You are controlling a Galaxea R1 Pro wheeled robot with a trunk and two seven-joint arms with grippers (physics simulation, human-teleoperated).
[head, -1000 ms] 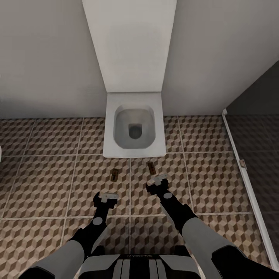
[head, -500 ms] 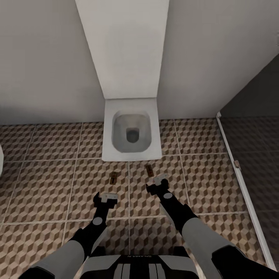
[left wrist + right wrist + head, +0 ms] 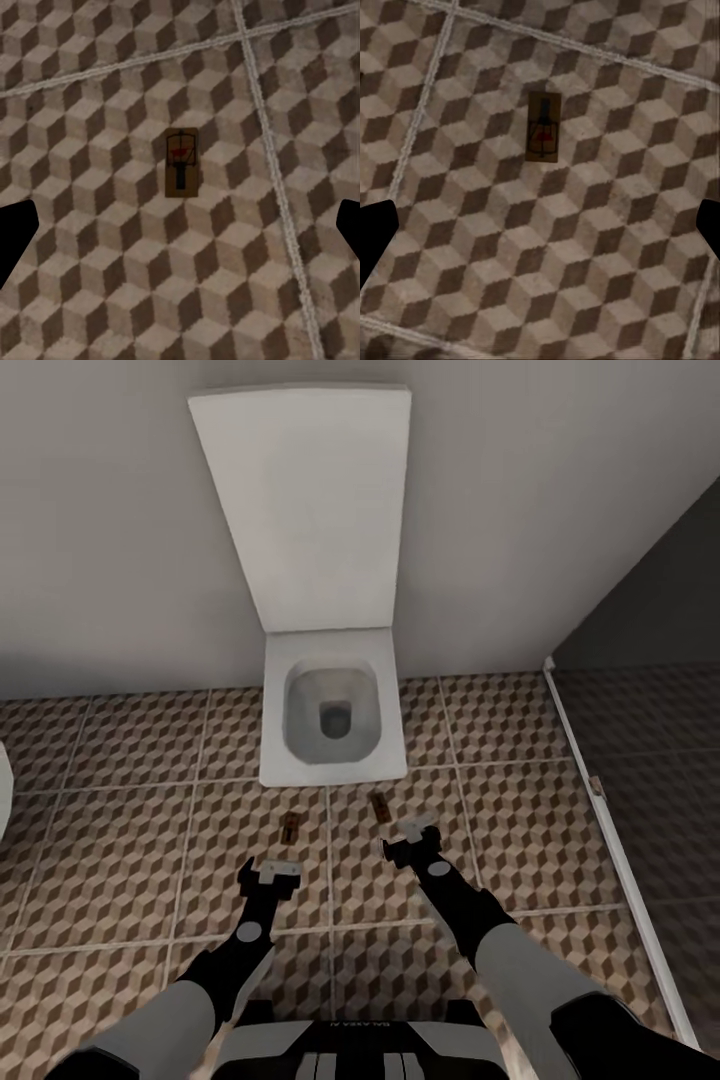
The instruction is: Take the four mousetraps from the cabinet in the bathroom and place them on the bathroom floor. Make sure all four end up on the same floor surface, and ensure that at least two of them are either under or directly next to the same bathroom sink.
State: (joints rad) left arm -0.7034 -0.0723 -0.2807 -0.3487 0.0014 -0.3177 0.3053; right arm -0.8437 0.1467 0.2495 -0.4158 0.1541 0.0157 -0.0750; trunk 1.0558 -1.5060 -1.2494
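left claw [image 3: 270, 872] spread wide, empty, above floor. right claw [image 3: 414, 841] likewise wide, empty. two mousetraps flat on bathroom floor [image 3: 120, 830] just before toilet [image 3: 333, 710]: left mousetrap [image 3: 291, 826], right mousetrap [image 3: 380, 806], near each other, apart. likely light, stiff, thin, hard to pinch flat; grip across long wooden edges, clear of metal bar.

Brown-beige cube-pattern floor [image 3: 120, 840]; brown mousetraps [image 3: 291, 825], red mark; white toilet [image 3: 330, 710]

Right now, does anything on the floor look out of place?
Yes: two mousetraps lie flat on the bathroom floor in front of the toilet, not by any sink. Both look intact; neither is held.
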